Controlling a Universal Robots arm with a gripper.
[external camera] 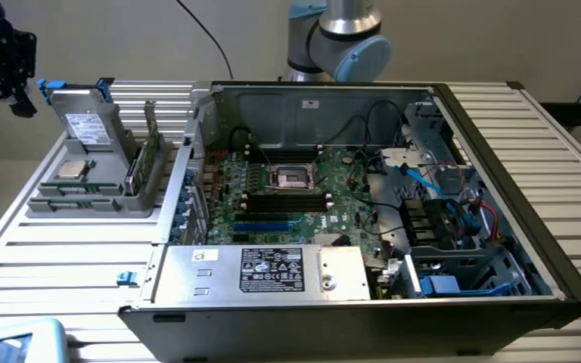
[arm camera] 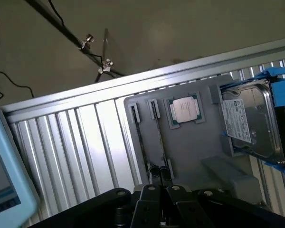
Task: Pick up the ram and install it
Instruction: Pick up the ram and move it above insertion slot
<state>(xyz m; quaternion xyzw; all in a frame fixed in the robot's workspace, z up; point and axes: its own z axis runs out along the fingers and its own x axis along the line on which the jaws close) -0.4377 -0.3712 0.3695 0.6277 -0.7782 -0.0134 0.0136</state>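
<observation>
I saw the ram [arm camera: 161, 137] standing on edge in a slot of the gray holder [arm camera: 194, 147], its long axis square to the nearby tabletop [arm camera: 85, 142] edge. A second stick [arm camera: 142, 142] stood parallel just beside it. The claw [arm camera: 160, 192] hung over the sticks' inner ends, and I could not tell its state. A processor [arm camera: 184, 109] and hard drive [arm camera: 249, 121] flanked one side, open tabletop the other.

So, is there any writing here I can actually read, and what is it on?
Nothing reads clearly.
The power supply label: lines and logos, too small to read.
The hard drive label: blurred print.
The processor chip: markings too faint.
The white sticker on the back wall of the case: too small.
</observation>
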